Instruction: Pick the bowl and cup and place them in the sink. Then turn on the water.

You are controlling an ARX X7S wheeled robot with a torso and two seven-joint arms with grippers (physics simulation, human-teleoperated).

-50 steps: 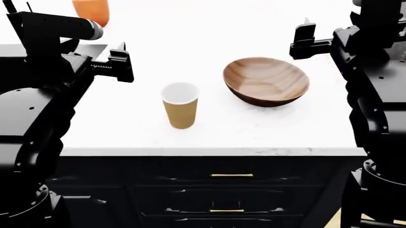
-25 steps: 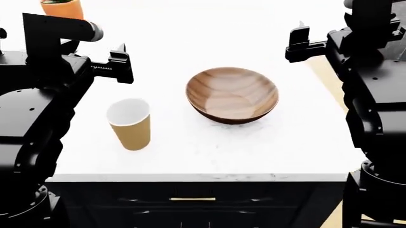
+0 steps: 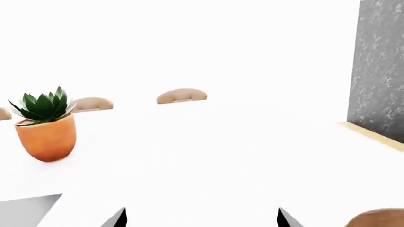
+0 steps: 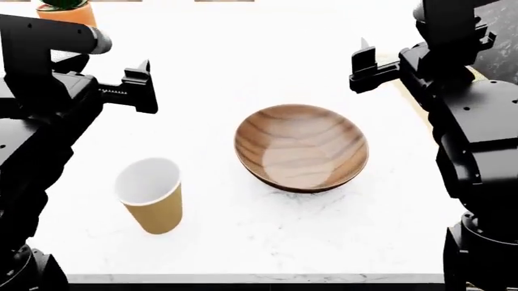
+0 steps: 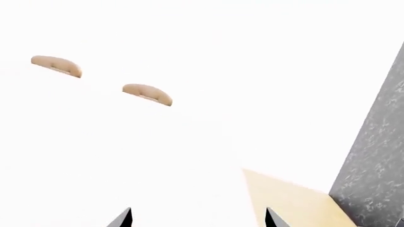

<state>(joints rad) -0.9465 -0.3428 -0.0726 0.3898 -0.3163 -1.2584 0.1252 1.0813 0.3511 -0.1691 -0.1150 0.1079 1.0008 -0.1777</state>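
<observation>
Both the left gripper (image 4: 144,85) and right gripper (image 4: 364,63) hang with jaws apart, empty. Lower the left one squarely over the cup (image 4: 150,203), left of the bowl (image 4: 300,147), closing gently.

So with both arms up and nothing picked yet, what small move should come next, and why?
Probably lower the left gripper toward the cup. The cup stands upright on the white counter on that arm's side, apart from the bowl, and both grippers look open and empty above the counter. The right gripper sits nearer the bowl. The sink's edge shows in these views.
</observation>
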